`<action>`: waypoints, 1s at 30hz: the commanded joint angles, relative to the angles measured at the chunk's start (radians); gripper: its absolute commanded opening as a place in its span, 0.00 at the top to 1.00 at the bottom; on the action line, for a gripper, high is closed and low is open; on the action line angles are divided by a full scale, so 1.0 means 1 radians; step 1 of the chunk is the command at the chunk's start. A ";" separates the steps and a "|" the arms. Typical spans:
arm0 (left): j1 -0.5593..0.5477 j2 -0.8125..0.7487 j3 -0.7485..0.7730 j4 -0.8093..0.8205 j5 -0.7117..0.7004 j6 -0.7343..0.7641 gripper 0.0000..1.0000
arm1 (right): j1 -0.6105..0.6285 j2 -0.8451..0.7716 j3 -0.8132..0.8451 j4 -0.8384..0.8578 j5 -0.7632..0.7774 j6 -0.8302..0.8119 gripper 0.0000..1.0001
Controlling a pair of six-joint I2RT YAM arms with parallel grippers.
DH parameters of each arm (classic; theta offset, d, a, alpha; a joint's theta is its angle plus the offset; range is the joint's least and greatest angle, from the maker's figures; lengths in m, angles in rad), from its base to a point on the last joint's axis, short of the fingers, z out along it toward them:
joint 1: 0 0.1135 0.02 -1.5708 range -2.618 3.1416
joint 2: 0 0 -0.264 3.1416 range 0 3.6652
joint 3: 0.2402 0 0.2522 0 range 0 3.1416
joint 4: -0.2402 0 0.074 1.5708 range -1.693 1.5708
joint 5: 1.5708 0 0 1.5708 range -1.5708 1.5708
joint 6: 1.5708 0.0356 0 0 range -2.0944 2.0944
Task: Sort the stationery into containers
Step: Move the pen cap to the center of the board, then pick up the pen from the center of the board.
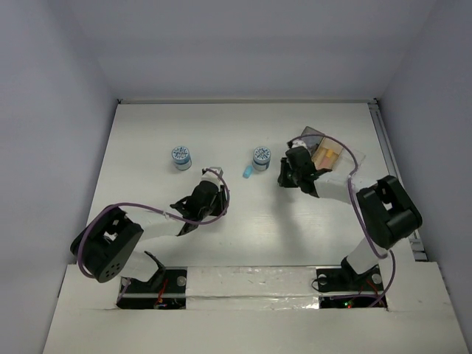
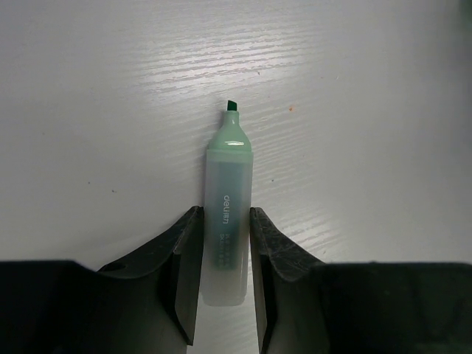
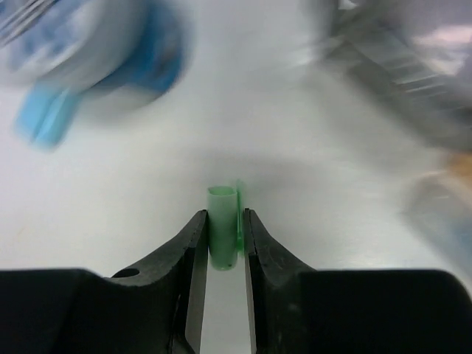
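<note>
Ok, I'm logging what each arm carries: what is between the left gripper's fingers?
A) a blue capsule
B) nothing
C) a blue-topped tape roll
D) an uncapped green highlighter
D: in the left wrist view the left gripper is shut on a pale green highlighter whose chisel tip is bare; the right gripper pinches a green cap.

Black arms [image 1: 109, 249], purple cables [image 1: 136, 207], apparently white links [image 1: 158, 228].
</note>
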 commanded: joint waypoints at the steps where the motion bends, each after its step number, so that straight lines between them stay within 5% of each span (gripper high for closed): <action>1: 0.000 -0.027 -0.015 0.051 0.019 -0.010 1.00 | 0.117 -0.092 -0.022 -0.028 -0.196 -0.100 0.80; 9: 0.000 -0.041 -0.015 0.057 -0.001 -0.010 1.00 | 0.217 -0.149 -0.055 -0.200 -0.435 -0.177 0.76; 13: 0.000 -0.041 -0.016 0.055 -0.004 -0.010 1.00 | 0.217 -0.132 -0.031 -0.231 -0.371 -0.163 0.45; 18: 0.000 -0.047 -0.018 0.054 -0.007 -0.010 1.00 | 0.217 -0.185 -0.002 -0.270 -0.304 -0.161 0.21; 21: 0.000 -0.048 -0.018 0.055 -0.007 -0.010 1.00 | 0.245 -0.269 -0.013 -0.275 -0.284 -0.126 0.20; 26: 0.000 -0.044 -0.013 0.061 0.002 -0.008 1.00 | 0.348 -0.320 -0.088 -0.243 -0.301 -0.002 0.33; 30: 0.000 -0.050 -0.018 0.072 0.013 -0.010 1.00 | 0.359 -0.334 -0.169 -0.226 -0.287 0.087 0.54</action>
